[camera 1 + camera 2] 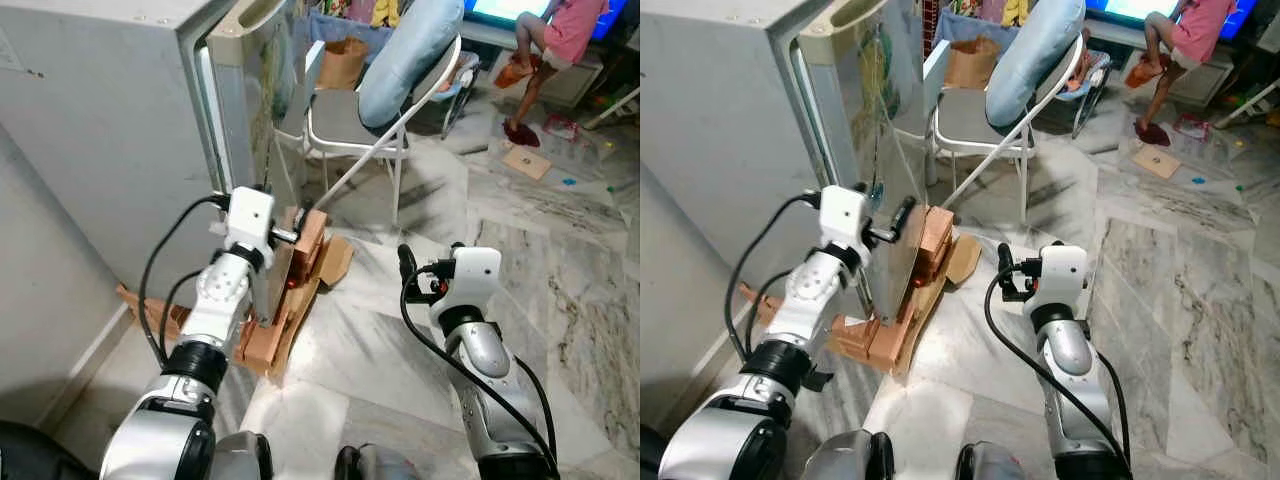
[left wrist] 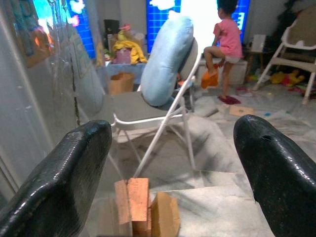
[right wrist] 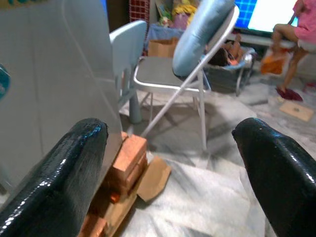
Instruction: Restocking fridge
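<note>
Fridge (image 1: 110,130) top cut off — person's (image 1: 560,35) upper body too.

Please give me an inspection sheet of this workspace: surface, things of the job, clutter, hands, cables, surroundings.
Surface: marble floor, bare before the robot.
Job's things: fridge, door slightly ajar; food items: nothing seen.
Clutter: bricks and cardboard at the fridge base.
Hands: left hand open beside the door's outer face; right hand open, holding nothing.
Cables: black cables looped along both arms.
Surroundings: folding chair with blue cushion; a person near a screen.
</note>
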Motion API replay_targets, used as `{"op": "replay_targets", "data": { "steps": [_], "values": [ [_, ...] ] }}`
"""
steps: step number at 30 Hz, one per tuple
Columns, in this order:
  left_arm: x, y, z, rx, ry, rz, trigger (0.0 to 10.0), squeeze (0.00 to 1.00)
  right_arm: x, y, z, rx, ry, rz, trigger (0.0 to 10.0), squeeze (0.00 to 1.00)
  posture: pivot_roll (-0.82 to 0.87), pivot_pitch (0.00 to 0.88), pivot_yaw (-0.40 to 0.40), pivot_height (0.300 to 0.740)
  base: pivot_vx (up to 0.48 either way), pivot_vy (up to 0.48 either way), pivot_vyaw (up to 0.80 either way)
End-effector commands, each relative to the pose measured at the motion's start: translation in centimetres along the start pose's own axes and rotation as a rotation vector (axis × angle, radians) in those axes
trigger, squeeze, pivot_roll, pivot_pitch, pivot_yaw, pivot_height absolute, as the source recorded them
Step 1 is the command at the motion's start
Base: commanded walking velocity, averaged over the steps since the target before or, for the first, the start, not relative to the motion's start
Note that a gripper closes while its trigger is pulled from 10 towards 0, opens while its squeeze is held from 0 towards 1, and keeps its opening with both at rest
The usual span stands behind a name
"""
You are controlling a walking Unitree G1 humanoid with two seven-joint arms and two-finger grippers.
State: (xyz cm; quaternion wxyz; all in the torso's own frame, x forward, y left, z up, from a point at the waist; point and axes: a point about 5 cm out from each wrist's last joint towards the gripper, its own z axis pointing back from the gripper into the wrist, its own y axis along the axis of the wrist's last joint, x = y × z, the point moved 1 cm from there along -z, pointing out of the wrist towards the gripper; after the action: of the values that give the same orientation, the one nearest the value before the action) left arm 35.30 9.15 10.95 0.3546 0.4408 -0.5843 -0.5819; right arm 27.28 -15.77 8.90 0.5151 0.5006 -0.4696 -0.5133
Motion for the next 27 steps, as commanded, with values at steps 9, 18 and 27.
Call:
{"op": "replay_targets", "data": {
  "steps": [9,18,27],
  "values": [
    [-3.8,-0.1,0.9,0.003,0.241,-0.044,10.0,0.0,0.9,-0.5,0.8,-0.006,-0.032,0.01,10.0,0.0,-0.02,0.022,-0.034,0.74,0.0,0.0,0.0],
    [-4.4,0.1,0.1,-0.02,0.242,-0.032,10.0,0.0,0.7,-0.4,0.9,-0.005,-0.022,0.014,10.0,0.0,-0.03,0.037,-0.044,0.74,0.0,0.0,0.0],
    [-4.5,0.9,-1.2,-0.025,0.267,-0.041,10.0,0.0,1.2,-0.2,1.8,-0.015,-0.01,0.018,10.0,0.0,-0.07,0.052,-0.044,0.74,0.0,0.0,0.0]
  ]
}}
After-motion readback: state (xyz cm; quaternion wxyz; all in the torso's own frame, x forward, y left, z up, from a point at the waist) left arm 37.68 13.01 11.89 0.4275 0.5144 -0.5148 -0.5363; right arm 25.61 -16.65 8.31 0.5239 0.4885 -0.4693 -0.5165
